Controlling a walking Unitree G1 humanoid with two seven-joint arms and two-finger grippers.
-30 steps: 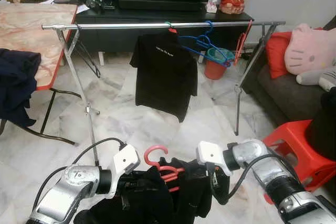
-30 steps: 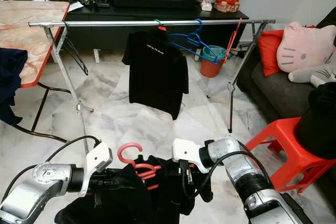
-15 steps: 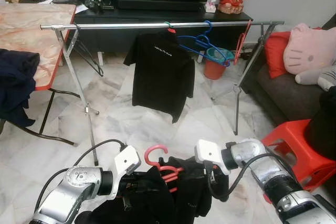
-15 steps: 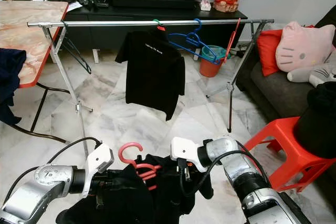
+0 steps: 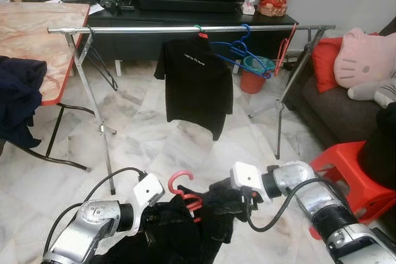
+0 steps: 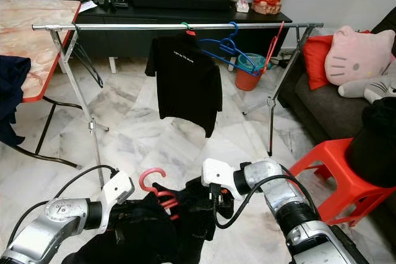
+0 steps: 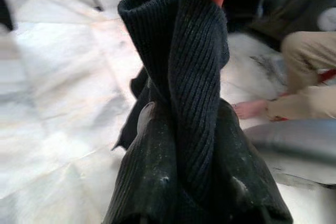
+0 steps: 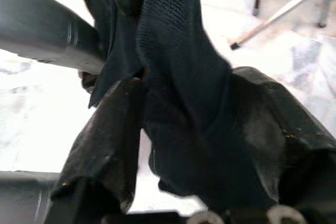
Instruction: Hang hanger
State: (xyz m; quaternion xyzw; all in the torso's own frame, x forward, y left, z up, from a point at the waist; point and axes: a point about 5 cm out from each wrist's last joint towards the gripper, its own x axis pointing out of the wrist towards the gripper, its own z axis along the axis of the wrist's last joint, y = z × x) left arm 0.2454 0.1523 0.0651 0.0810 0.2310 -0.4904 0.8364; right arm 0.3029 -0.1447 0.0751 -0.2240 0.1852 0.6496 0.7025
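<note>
The left gripper (image 5: 162, 217) had jaws clenched on, and the right gripper jaws open around, the black garment (image 5: 185, 233) carrying the red hanger (image 5: 183, 191), hook upward, held low, with the clothes rail (image 5: 154, 29) well ahead and above.

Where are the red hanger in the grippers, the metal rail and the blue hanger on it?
red hanger (image 5: 180, 180), left eye view: on its curved hook.
metal rail (image 5: 136, 29), left eye view: on the bare bar, left of the hung black shirt.
blue hanger (image 5: 238, 51), left eye view: on its upper arm.

Left gripper (image 7: 178, 145), fingers clamped; right gripper (image 8: 184, 145), fingers open
</note>
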